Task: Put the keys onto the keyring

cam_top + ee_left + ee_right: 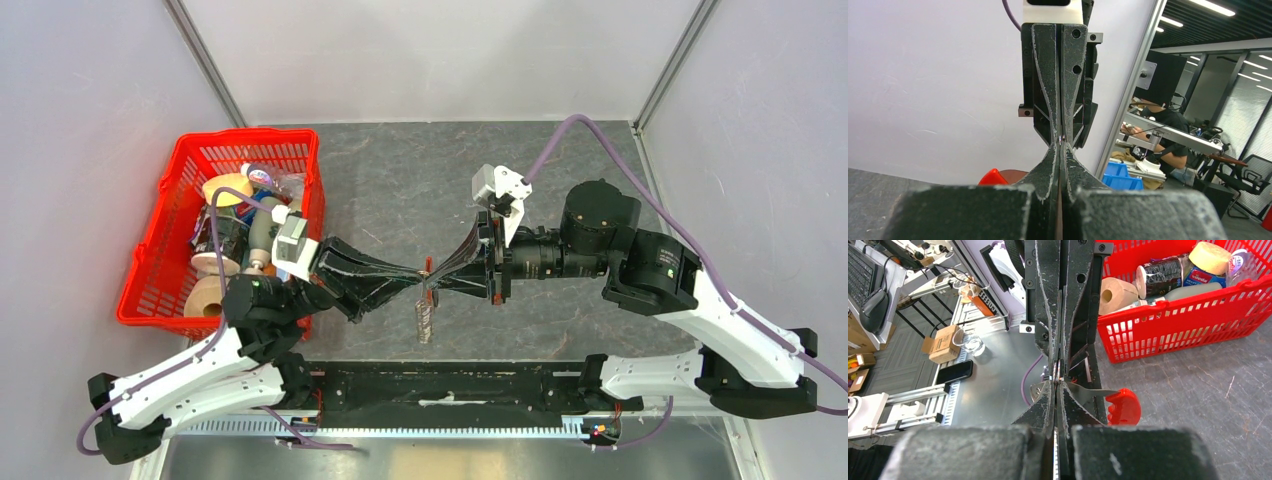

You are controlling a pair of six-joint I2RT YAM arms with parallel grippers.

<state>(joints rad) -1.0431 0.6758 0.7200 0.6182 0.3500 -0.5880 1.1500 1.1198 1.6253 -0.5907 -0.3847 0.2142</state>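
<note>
Both grippers are seen held above the worktop (400, 170), near its middle, their tips meeting head-on. The left gripper (419, 281) is shut to a hairline, no gap being left between its fingers (1050, 165); only a tiny glint of metal is seen at its tip, and what it is cannot be told. The right gripper (437, 280) is likewise closed tight, and the grey metal of the keyring (425, 318) is pinched at its fingertips (1068, 400).

The keyring is thus held off the worktop, right at the junction of the two grippers and crosswise to both. Its long axis is laid near to far: the grey part is shown reaching out on the near side of the fingers, while the red strip (1121, 407) is carried on the far side, just beside the tips. The keys cannot be picked out with certainty. A red basket (150, 262) is seen at the far left.
</note>
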